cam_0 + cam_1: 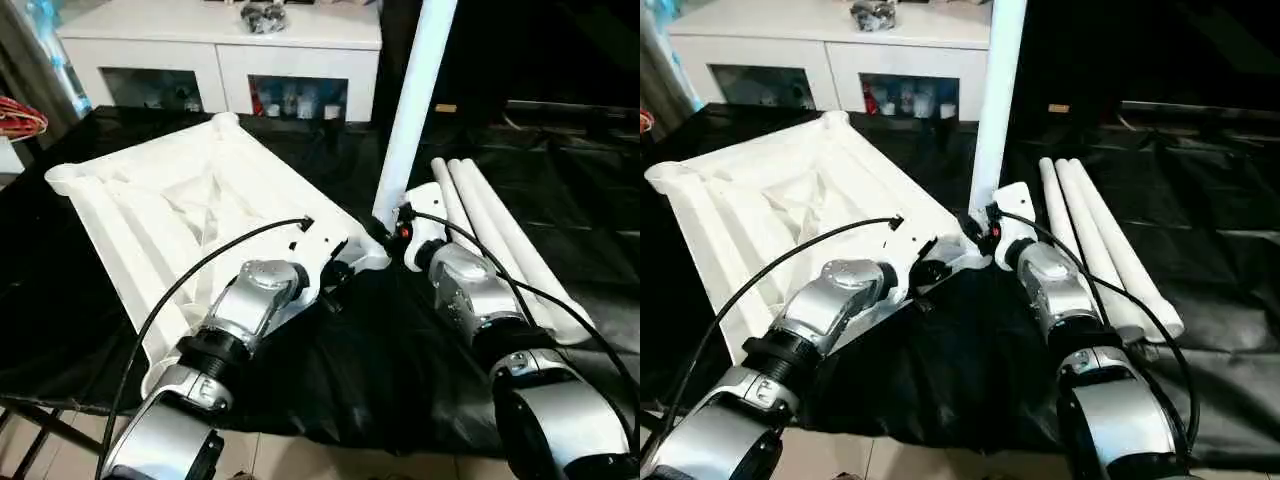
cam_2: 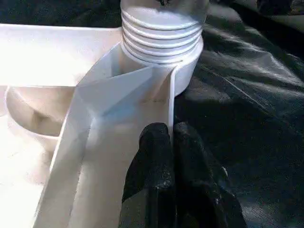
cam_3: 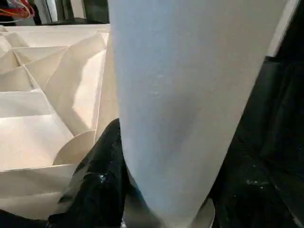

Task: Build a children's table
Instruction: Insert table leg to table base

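The white table top [image 1: 180,200] lies upside down on black cloth, its ribbed underside facing up. One white leg [image 1: 415,100] stands upright in the near right corner socket [image 2: 190,61], with its threaded end [image 2: 159,33] showing above the socket. My right gripper [image 1: 385,230] is shut on the foot of this leg, with one black finger [image 3: 102,175] beside it. My left gripper [image 2: 171,130] is shut on the top's thin rim wall just beside that socket. Three more legs [image 1: 500,230] lie side by side to the right.
A white cabinet [image 1: 220,50] with glass-fronted compartments stands behind the work surface. The black cloth [image 1: 400,350] covers the surface up to its near edge, with tiled floor below. Black cables run along both forearms. Red wires [image 1: 20,118] lie at the far left.
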{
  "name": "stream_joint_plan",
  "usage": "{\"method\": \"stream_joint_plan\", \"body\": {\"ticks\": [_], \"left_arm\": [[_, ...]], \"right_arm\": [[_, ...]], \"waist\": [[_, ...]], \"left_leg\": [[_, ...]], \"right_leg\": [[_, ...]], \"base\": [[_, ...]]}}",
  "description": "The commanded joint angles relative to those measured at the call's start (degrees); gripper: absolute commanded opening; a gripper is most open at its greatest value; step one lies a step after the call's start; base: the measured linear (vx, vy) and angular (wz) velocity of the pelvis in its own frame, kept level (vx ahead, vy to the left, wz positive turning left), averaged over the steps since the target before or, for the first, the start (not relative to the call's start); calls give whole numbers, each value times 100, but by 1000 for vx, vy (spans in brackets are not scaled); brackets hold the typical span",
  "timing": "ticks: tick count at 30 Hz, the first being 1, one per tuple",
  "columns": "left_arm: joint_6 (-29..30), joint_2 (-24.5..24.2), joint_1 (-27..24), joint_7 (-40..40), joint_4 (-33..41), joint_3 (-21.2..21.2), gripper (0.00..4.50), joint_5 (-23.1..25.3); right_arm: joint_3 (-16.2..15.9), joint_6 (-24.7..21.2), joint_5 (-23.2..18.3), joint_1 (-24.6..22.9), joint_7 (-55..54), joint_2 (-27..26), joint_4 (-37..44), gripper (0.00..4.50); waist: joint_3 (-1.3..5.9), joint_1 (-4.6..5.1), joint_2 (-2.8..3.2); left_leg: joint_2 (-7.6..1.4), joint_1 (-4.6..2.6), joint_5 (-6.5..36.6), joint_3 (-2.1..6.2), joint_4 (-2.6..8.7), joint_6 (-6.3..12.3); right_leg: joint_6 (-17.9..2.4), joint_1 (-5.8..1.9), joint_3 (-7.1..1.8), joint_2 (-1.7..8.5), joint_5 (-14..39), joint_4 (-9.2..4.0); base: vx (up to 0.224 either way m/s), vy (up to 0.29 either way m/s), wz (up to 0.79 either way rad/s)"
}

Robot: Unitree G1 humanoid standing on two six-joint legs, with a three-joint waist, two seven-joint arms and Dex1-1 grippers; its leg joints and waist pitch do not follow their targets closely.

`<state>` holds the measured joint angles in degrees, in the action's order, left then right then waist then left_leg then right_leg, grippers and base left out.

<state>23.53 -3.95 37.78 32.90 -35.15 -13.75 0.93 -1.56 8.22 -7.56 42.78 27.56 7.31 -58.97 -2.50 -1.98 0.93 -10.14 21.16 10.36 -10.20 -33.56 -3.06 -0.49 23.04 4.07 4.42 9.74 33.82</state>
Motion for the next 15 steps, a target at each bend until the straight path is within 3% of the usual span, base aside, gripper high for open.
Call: {"method": "stream_joint_plan", "body": {"ticks": [1,8,9,12,15], "left_arm": [[-275,27,330,-277,284,296,0,-54],[-305,2,250,-208,395,181,0,-26],[-324,-12,236,-165,406,161,0,-20],[-348,-33,226,-133,413,150,0,-17],[-411,-91,218,-36,416,118,0,-28]], "right_arm": [[-214,-361,173,-381,107,-329,-679,190],[-50,-291,190,-250,-153,-377,-898,190],[22,-280,162,-233,-128,-380,-918,225],[112,-268,99,-213,-68,-386,-909,262],[142,-181,130,-173,0,-375,-912,274]], "waist": [[312,-24,-59],[269,20,-48],[277,17,-47],[277,17,-54],[285,13,-52]], "left_leg": [[-280,-9,1602,100,419,382],[-277,-45,2089,123,446,224],[-280,-53,2092,125,444,215],[-284,-42,2061,124,452,228],[-288,-36,2006,122,452,232]], "right_leg": [[-1232,-236,-242,418,1953,-481],[-1034,-190,-230,423,2675,-563],[-1019,-188,-234,425,2677,-562],[-1032,-187,-245,428,2589,-555],[-1078,-193,-249,433,2492,-546]], "base": [[0,0,0],[0,0,0],[0,0,0],[0,0,0],[0,0,0]]}}
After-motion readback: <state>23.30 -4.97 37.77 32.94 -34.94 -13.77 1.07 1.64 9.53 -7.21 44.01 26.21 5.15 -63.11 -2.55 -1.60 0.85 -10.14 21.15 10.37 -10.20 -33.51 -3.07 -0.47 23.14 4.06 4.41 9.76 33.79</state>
